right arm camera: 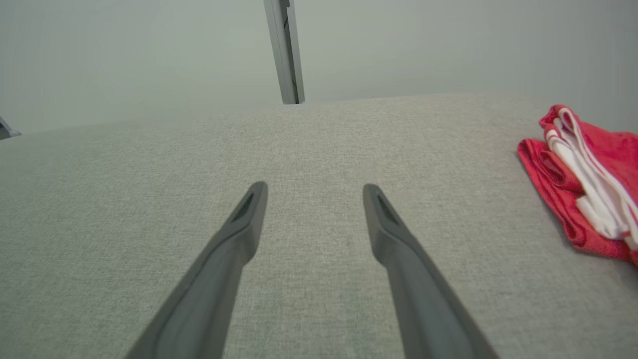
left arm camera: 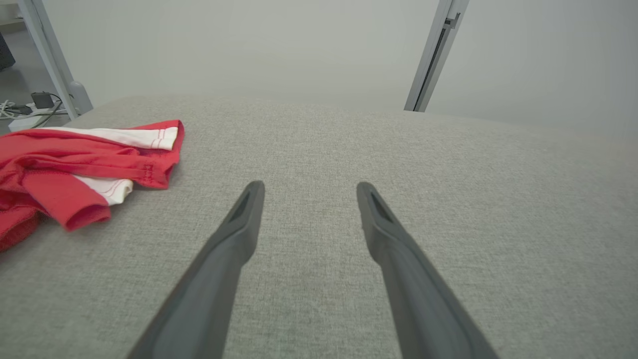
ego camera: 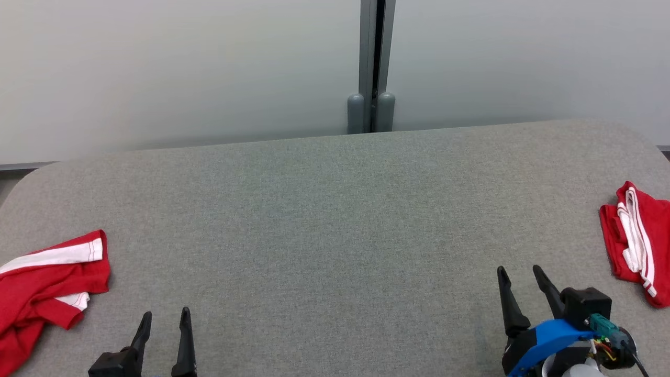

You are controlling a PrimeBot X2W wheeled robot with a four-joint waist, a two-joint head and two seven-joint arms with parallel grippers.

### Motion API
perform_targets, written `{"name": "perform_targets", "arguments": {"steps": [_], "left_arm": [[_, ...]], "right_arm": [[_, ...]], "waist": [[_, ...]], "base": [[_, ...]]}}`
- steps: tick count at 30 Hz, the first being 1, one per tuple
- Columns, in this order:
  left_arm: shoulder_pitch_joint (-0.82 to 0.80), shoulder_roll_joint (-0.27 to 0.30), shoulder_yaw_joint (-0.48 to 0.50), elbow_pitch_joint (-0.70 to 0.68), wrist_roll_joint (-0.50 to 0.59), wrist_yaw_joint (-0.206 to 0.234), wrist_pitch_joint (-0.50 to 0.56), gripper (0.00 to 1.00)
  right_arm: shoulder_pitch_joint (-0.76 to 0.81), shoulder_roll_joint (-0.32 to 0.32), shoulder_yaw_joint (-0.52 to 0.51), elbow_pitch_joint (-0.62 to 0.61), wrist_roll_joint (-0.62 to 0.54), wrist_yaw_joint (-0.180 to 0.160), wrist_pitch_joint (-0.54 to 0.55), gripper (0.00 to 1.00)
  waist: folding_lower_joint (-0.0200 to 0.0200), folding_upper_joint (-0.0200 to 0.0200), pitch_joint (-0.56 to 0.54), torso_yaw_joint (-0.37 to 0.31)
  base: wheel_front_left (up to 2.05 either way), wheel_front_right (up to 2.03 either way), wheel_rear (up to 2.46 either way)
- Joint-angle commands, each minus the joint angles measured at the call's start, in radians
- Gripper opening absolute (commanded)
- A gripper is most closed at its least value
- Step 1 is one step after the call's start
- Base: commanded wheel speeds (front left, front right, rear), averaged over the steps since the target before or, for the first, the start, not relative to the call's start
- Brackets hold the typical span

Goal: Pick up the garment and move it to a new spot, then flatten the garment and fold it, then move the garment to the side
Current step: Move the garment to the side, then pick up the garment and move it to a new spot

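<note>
A crumpled red garment (ego camera: 44, 285) with white stripes lies at the table's left edge; the left wrist view has it (left arm camera: 75, 169) at left. A second red and white garment (ego camera: 636, 241), folded small, rests at the right edge, and in the right wrist view it (right arm camera: 583, 184) sits far right. My left gripper (ego camera: 166, 317) hovers open near the front edge, just right of the crumpled garment, with nothing between its fingers (left arm camera: 239, 219). My right gripper (ego camera: 521, 272) is open and empty too, left of the folded garment, fingers (right arm camera: 249, 214) over bare cloth.
The grey fabric-covered table (ego camera: 335, 220) spreads wide between the two garments. Behind it stands a pale wall with a grey vertical post (ego camera: 371, 63). Cables and a power strip (left arm camera: 30, 107) lie on the floor beyond the table's left corner.
</note>
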Motion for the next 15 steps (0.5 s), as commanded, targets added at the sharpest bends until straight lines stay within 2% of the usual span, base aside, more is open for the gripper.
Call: {"name": "perform_targets", "arguments": {"steps": [1,15], "left_arm": [[0.011,-0.006,0.009,0.0,0.009,0.002,-0.002,1.0],[0.034,-0.031,0.007,-0.004,0.019,0.002,-0.002,1.0]], "right_arm": [[0.027,-0.004,0.005,-0.006,0.01,0.0,-0.004,1.0],[0.072,-0.004,0.015,-0.017,0.009,0.0,-0.004,1.0]], "waist": [[0.0003,0.0,-0.01,-0.002],[0.0003,0.0,-0.03,0.014]], "base": [[0.0,0.0,0.0],[0.0,0.0,0.0]]}}
